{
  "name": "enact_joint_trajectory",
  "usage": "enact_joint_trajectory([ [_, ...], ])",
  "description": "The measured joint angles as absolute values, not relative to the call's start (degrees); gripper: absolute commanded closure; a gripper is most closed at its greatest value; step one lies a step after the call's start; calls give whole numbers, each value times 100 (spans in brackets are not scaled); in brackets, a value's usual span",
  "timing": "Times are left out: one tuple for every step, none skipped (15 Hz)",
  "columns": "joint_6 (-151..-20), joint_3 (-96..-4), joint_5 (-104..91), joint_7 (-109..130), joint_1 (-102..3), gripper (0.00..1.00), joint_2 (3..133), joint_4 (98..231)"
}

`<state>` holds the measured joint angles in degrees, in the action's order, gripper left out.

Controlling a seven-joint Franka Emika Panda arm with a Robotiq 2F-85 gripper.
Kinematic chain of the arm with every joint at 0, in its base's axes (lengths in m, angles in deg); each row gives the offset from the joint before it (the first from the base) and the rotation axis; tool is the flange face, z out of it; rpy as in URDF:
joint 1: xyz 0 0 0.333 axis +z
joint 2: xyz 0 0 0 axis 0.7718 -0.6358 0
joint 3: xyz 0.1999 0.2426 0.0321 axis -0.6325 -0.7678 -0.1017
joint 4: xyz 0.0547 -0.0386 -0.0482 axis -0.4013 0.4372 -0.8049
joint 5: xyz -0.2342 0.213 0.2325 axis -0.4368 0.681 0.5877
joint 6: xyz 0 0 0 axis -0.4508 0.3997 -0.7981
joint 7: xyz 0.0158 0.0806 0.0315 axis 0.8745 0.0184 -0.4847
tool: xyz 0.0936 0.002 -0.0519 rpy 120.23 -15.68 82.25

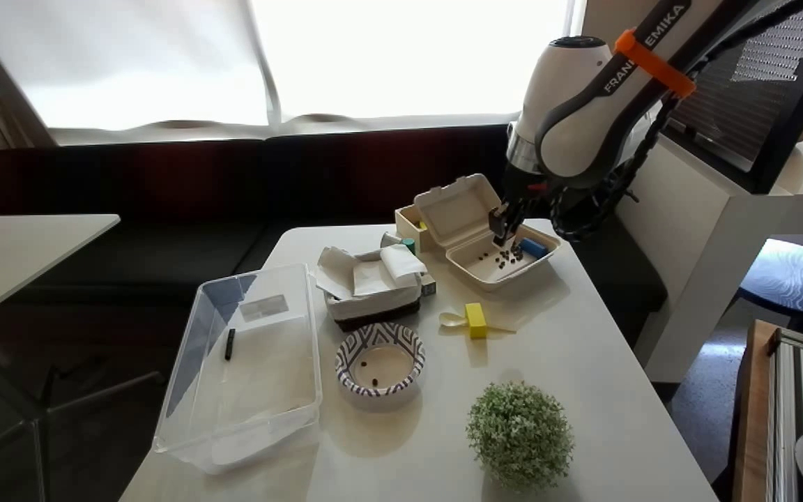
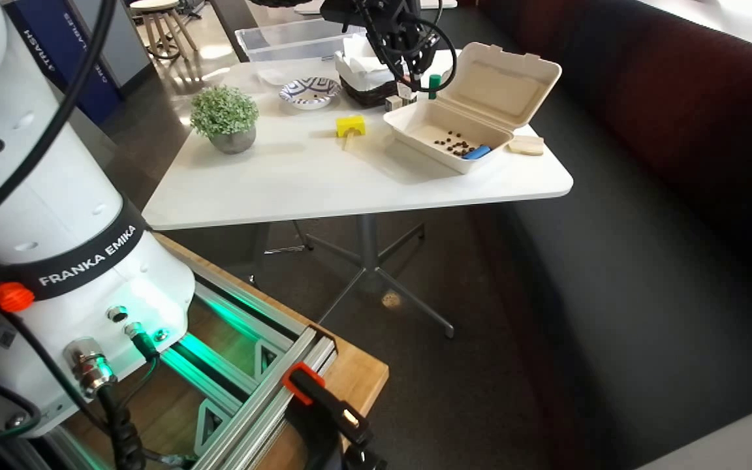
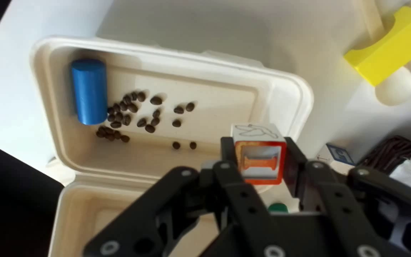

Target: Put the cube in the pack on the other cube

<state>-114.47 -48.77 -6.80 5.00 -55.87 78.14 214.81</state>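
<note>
My gripper [image 3: 258, 151] is shut on a white cube with an orange-red frame [image 3: 260, 178], held above the pack's inner corner near the hinge. The gripper also shows in both exterior views [image 1: 501, 236] [image 2: 410, 73]; the held cube is hard to make out there. The pack [image 3: 198, 59] is a beige clamshell box with its lid open, also in both exterior views [image 1: 468, 275] [image 2: 425, 142]. It holds coffee beans and a blue cylinder [image 3: 89, 92]. The yellow block [image 1: 475, 321] stands across a spoon on the table, also visible elsewhere [image 2: 350, 126] [image 3: 392, 46].
A white letter cube with a blue frame [image 3: 337, 157] stands beside the lined basket [image 1: 373, 307], near a green cap [image 2: 434, 83]. A patterned bowl [image 1: 382, 366], clear bin [image 1: 255, 390] and plant [image 1: 520, 436] share the table. A wooden box [image 1: 408, 223] is behind the pack.
</note>
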Motion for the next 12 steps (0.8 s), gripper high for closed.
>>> enact_joint_trajectory([
  [-11447,-4926,-681,500,-5544,90,7810,21419],
  [-11447,-4974,-685,502,-5489,90,7800,21332],
  [-11447,-5008,-720,517,-5423,90,7780,21220],
  [-11447,-5039,-760,538,-5361,90,7748,21092],
  [-11447,-5068,-770,545,-5309,90,7702,20951],
  [-11445,-5095,-773,546,-5267,90,7640,20795],
  [-11436,-5130,-764,540,-5248,90,7568,20638],
  [-11419,-5180,-717,493,-5245,90,7480,20482],
  [-11384,-5234,-655,407,-5249,90,7383,20338],
  [-11311,-5316,-513,237,-5271,65,7278,20211],
  [-11213,-5407,-375,45,-5302,65,7155,20084],
  [-11158,-5460,-307,-55,-5317,65,7033,19973],
])
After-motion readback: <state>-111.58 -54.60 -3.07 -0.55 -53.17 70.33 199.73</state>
